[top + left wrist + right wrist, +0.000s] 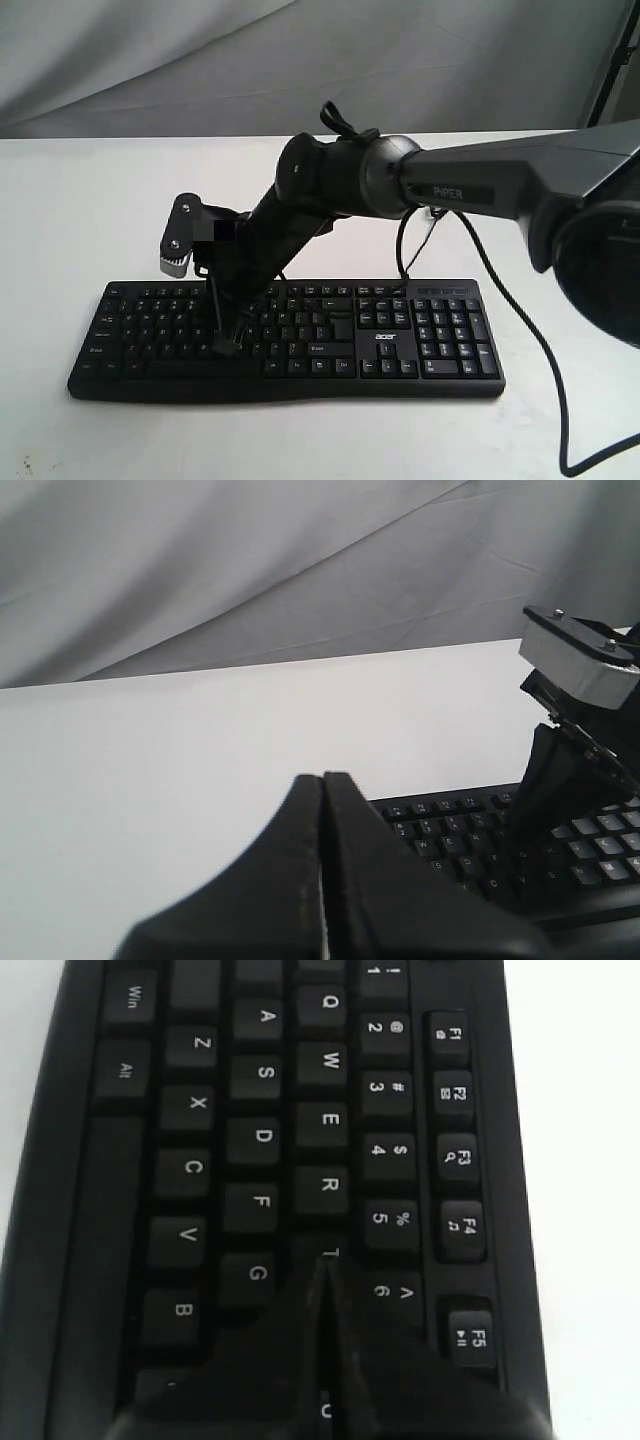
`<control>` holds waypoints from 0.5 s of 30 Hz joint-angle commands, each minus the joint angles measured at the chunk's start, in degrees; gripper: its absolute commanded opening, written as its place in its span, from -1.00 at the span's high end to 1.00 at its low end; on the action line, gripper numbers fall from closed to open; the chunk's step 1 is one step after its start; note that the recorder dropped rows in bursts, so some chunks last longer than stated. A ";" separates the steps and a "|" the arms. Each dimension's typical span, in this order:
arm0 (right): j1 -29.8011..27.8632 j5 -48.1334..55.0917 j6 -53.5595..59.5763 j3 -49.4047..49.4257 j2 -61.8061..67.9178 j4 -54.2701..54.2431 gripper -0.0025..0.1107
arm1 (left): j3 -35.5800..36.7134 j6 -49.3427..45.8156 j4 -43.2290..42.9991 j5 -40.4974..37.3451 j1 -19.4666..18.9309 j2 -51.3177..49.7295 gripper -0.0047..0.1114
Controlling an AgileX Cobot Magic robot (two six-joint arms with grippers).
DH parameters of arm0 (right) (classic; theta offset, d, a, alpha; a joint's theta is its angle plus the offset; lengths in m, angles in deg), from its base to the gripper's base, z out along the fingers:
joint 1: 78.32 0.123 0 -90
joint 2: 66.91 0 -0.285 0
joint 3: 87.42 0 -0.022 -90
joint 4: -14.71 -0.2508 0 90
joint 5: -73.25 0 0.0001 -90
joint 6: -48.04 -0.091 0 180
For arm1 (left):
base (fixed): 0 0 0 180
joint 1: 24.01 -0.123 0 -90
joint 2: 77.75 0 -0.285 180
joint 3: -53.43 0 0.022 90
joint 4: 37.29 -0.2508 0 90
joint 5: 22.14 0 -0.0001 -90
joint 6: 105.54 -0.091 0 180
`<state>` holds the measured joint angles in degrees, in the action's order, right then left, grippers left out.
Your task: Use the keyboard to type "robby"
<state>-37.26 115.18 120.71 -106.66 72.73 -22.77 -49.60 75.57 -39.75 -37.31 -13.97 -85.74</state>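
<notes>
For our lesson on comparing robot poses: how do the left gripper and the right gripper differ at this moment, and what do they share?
The right gripper points down at the keyboard, its tip by the T key; the left gripper sits off the keyboard's end, with the white table ahead of it. The exterior view shows the right gripper but not the left gripper. Both are black, with jaws shut.

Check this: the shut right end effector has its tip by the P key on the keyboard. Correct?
No. The shut right end effector has its tip by the T key, not P, on the keyboard, as the right wrist view shows.
</notes>
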 commanded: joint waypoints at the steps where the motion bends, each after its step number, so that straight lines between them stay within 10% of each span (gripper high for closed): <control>1: -0.44 0.32 0.16 -0.35 -0.13 -0.17 0.96 | 0.25 0.16 -0.27 0.33 0.32 0.20 0.92; 15: -0.44 0.59 -0.05 -0.35 0.92 -0.15 0.96 | 0.25 0.16 -0.27 0.33 0.32 0.20 0.92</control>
<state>-37.35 115.32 120.71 -107.03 73.43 -23.27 -49.60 75.57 -39.75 -37.31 -13.97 -85.74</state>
